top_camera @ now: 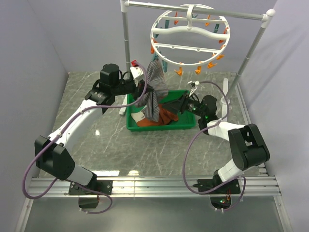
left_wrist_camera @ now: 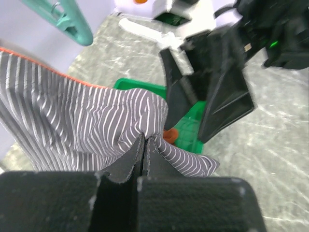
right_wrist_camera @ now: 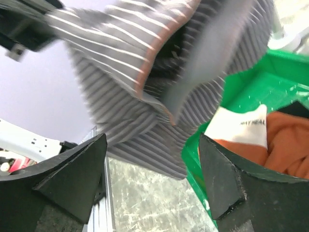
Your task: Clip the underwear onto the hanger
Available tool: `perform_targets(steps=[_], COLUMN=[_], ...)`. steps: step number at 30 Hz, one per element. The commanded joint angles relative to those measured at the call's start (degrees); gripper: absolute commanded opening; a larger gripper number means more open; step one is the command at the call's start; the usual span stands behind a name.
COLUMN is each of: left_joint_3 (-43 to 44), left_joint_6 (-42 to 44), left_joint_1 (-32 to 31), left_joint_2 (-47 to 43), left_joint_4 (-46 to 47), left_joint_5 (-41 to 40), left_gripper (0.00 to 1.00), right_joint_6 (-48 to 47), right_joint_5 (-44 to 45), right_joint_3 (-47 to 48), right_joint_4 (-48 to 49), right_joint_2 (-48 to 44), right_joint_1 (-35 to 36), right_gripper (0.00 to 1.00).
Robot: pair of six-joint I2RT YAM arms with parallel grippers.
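The grey striped underwear (top_camera: pixel 154 92) hangs from my left gripper (top_camera: pixel 145 87), which is shut on a fold of it (left_wrist_camera: pixel 87 130) above the green bin. Its top edge reaches up near the lower left pegs of the white ring hanger (top_camera: pixel 190 36), which hangs from the rack rail. My right gripper (top_camera: pixel 179 104) is open and empty just right of the cloth, over the bin. In the right wrist view the underwear (right_wrist_camera: pixel 145 72) hangs in front of and above the spread fingers (right_wrist_camera: pixel 77 169), apart from them.
A green bin (top_camera: pixel 183 126) holds an orange-rust garment (top_camera: pixel 166 116) and a white cloth (right_wrist_camera: pixel 239 125). The white-and-grey tube rack (top_camera: pixel 126 34) stands behind it, with a slanted right leg (top_camera: pixel 246 60). A teal peg (left_wrist_camera: pixel 67 17) hangs near the left gripper.
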Motion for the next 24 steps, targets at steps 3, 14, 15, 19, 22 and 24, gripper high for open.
perform_targets(steps=[3,14,15,19,22,24], left_joint_3=[3.2,4.2,4.2,4.6,4.5,4.3], left_joint_6=[-4.6,-12.5,-12.6,-13.1,-15.5,-15.7], left_joint_1=[0.2,0.2,0.2,0.2,0.2,0.2], left_joint_2=[-1.1,-0.7,-0.6,0.1,0.3,0.3], left_joint_4=[4.3,9.1,9.3,10.2,10.9,11.0], left_joint_5=[5.9,8.1,8.2,8.1,8.1,8.1], left_gripper=[0.0,0.0,0.0,0.0,0.0,0.0], right_joint_6=[1.1,12.6,14.8,17.5,18.0,19.6], right_joint_5=[0.5,-1.9,-2.0,-2.8,-2.1,-1.8], right_joint_3=[-1.5,0.1,0.2,1.1,1.8,2.8], right_joint_4=[9.2,21.7,23.9,26.7,27.5,28.7], right_joint_2=[3.4,8.7,9.1,10.3,10.7,11.3], right_joint_1=[0.1,3.0,3.5,4.6,5.5,5.8], right_gripper=[0.84,0.79,0.78,0.76,0.74,0.69])
